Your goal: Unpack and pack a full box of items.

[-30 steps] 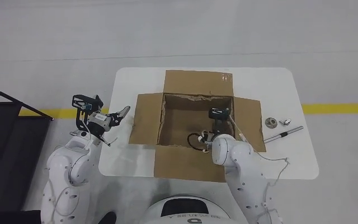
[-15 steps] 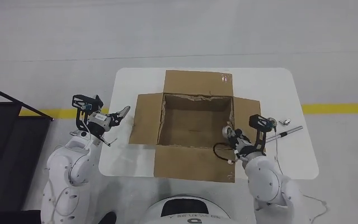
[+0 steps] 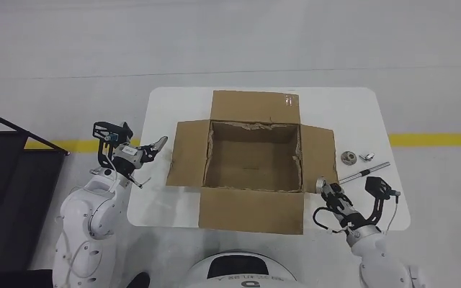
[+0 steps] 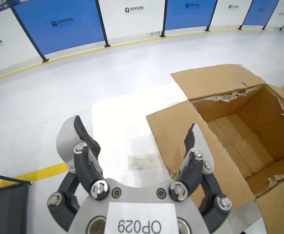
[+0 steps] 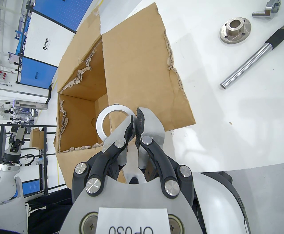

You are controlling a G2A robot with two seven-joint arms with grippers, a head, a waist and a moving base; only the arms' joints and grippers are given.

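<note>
Within the last second the right arm had come up out of the box (image 3: 245, 209) and swung toward the robot's right; its right claw (image 5: 135, 117) now hung above the counter (image 3: 360, 108), near the closest corner of the box's right flap; the jaws were pinched nearly together on the edge of a ring (image 5: 99, 127), which had left the box with them. The box floor showed bare cardboard, so the unpacking looked all but finished, and the ring likely belonged down beside the other parts before packing could start. The left arm had not stirred; the left claw (image 4: 135, 121) stood wide and empty over the counter's left edge, just beside the left flap.

The ring was thin, flat and matte silver, gripped by a narrow strip of rim between ribbed black pads; a hold that slim could let it pivot. The box was brown corrugated board, its flaps splayed flat and its inner rims torn ragged. Well apart on the right lay a stepped metal flange (image 5: 226, 33) with bolt holes, a polished rod (image 5: 248, 65) with a dark band around its middle, and a small steel fitting (image 5: 266, 10); the counter itself was smooth, glossy white.
</note>
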